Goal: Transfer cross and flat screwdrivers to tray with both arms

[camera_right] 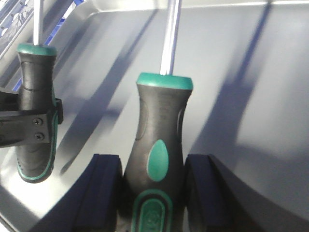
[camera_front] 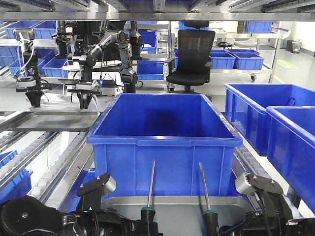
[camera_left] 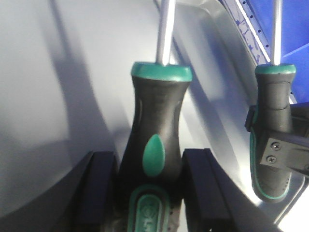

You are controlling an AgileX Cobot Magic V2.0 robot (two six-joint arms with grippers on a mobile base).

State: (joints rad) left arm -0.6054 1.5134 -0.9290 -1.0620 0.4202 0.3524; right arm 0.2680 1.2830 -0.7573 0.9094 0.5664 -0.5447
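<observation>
In the front view, the left black robot arm (camera_front: 93,194) sits low at the near edge, its left gripper (camera_left: 149,188) pinching the black-and-green rubber handle of the left slender screwdriver (camera_front: 149,196), whose thin metal shaft points away toward the big deep blue plastic bin (camera_front: 162,142). The left wrist camera shows the two black fingers (camera_left: 96,188) pressed against either side of that handle, above the matte grey surface of the wide, shallow metal tray (camera_front: 177,209). Just to the right, the second screwdriver (camera_front: 206,201) of similar build lies roughly parallel to the first, a little apart from it, its shaft also over the tray's far rim and against the bin's front wall. The right gripper (camera_right: 154,188) clamps its handle in the same way, one black finger (camera_right: 104,188) on each flank, and the right black arm (camera_front: 261,194) stands at the near right corner. Whether either handle touches the tray floor cannot be told. Which tip is cross or flat cannot be told.
</observation>
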